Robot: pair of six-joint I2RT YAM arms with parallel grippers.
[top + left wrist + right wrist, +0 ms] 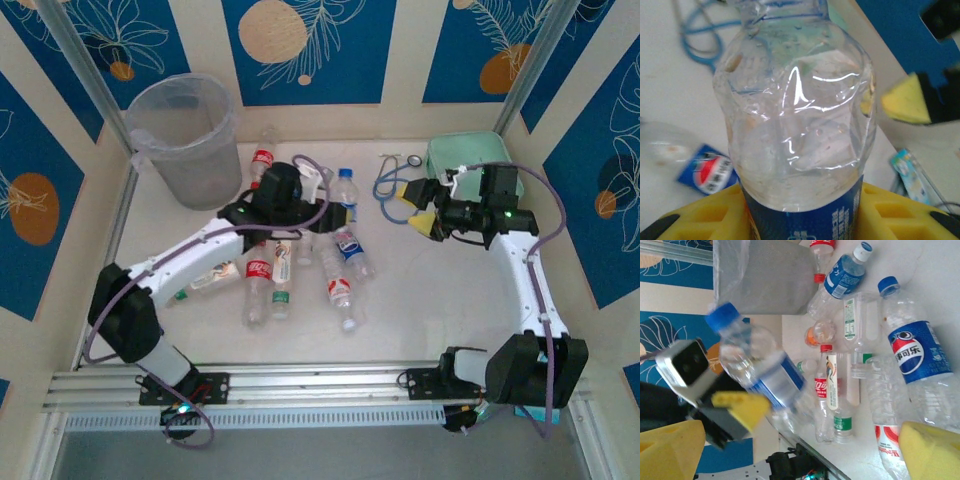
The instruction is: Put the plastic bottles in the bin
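Note:
My left gripper (338, 216) is shut on a clear bottle with a blue label and blue cap (346, 190), holding it above the table's middle. In the left wrist view that bottle (795, 115) stands up between the yellow fingers (890, 210). My right gripper (418, 208) is open just to the right of it, nothing between its fingers (932, 450). From the right wrist the held bottle (760, 365) appears tilted. Several more bottles (290, 272) lie in a pile, a Pepsi one (912, 355) among them. The grey-white bin (185, 135) stands at the back left.
A mint-green case (468, 155) sits at the back right behind the right gripper. A blue stethoscope lies beside it. Metal rails (320, 385) run along the front edge, and walls close in the table.

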